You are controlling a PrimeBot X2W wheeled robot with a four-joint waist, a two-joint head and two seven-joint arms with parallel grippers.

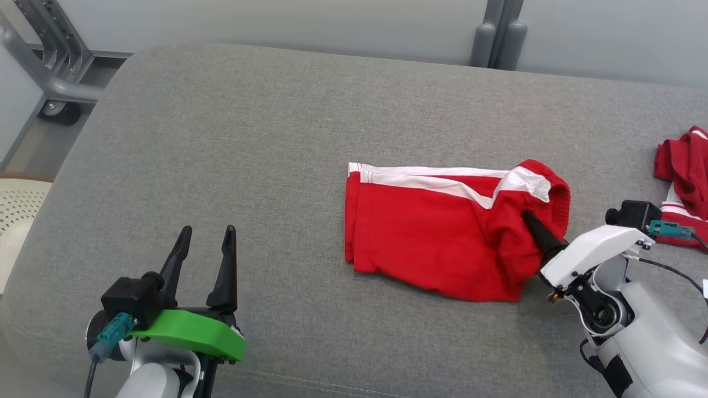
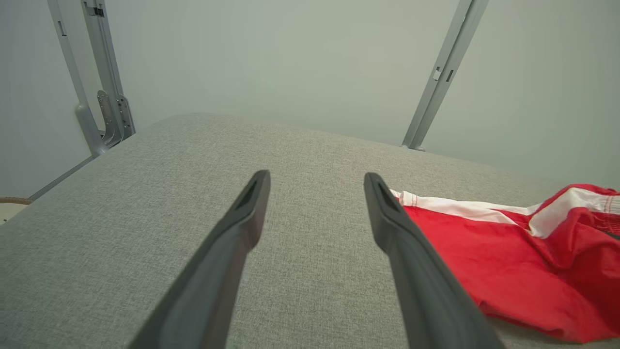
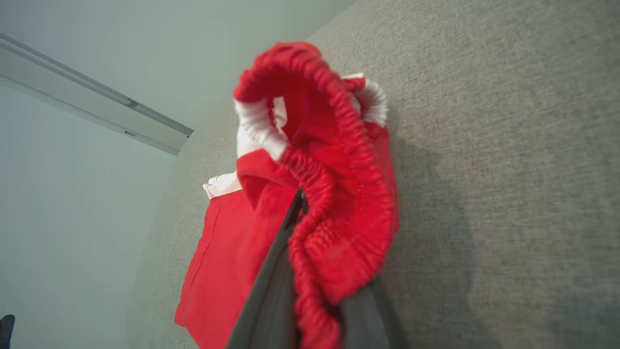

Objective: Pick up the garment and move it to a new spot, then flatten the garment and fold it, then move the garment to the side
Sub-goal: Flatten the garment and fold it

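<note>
on the grey cushion (image 1: 221,138), right gripper (image 1: 525,216) clamps the waistband of the red shorts (image 1: 431,232); left gripper (image 1: 207,232) hovers wide open.

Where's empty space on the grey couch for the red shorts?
Biggest bare patch: the grey couch left of the red shorts, between its far edge and the open left gripper. The right side is crowded: the right gripper grips the shorts' waistband, and another red garment lies beside it.

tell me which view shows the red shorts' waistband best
Right wrist view: the waistband sits close and central, pinched by the jaws of the right gripper. Head view shows it small; left wrist view crops it.
</note>
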